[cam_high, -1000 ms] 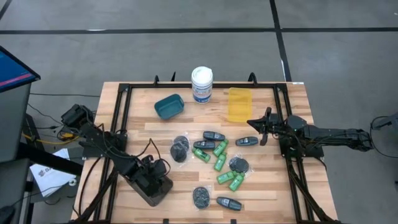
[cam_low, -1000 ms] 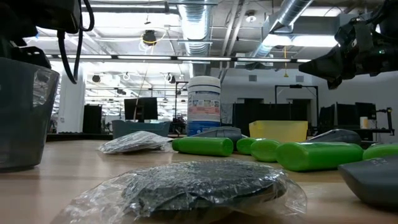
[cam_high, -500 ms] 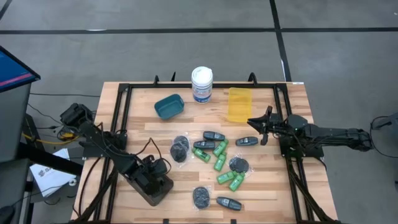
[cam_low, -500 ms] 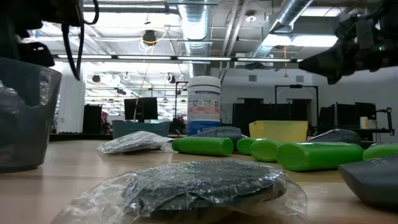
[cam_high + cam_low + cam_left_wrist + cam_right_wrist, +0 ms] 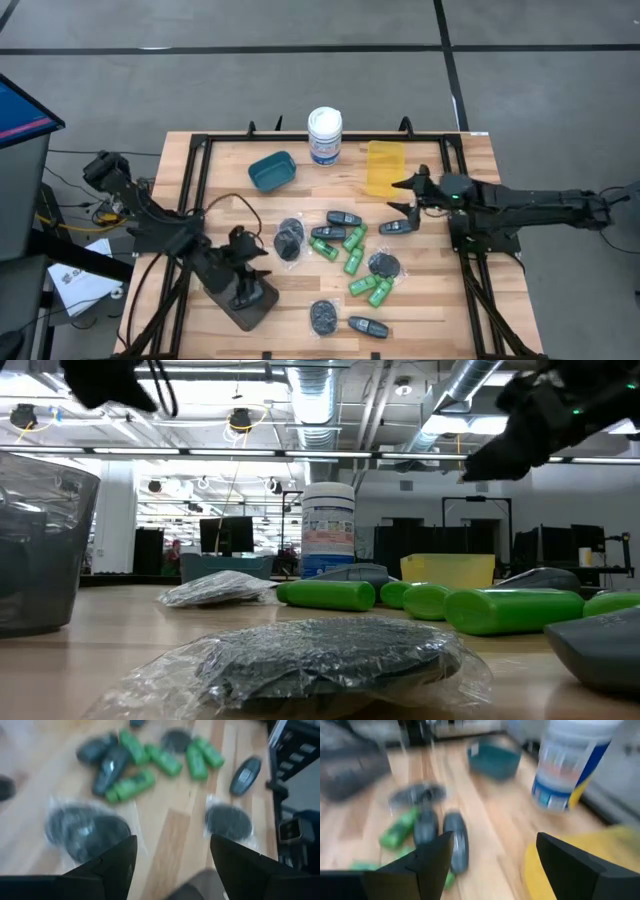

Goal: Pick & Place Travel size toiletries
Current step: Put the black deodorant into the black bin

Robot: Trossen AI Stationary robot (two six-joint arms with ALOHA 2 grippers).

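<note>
The travel size toiletries lie in a loose group mid-table: green mini bottles (image 5: pixel 354 262), dark oblong bottles (image 5: pixel 343 217) and round dark pieces in clear wrap (image 5: pixel 289 238). One dark bottle (image 5: pixel 397 228) lies apart, toward the right. My right gripper (image 5: pixel 402 196) hovers open just beyond that bottle, above the table and holding nothing; its fingers (image 5: pixel 420 865) point across the table. My left gripper (image 5: pixel 246 246) stands open over the near left, above a dark grey bin (image 5: pixel 245 305), with its fingers (image 5: pixel 117 865) pointing at the wrapped pieces (image 5: pixel 87 827).
A white canister with a blue label (image 5: pixel 324 135), a teal container (image 5: pixel 271 171) and a yellow container (image 5: pixel 385 167) stand along the far edge. A black frame (image 5: pixel 195 180) borders the table. In the low view the grey bin (image 5: pixel 40 550) stands at the left.
My right gripper has opened while staying nearly in place. My left gripper has risen out of the dark grey bin and moved toward the far side, now facing the toiletries. The items on the table have not moved.
</note>
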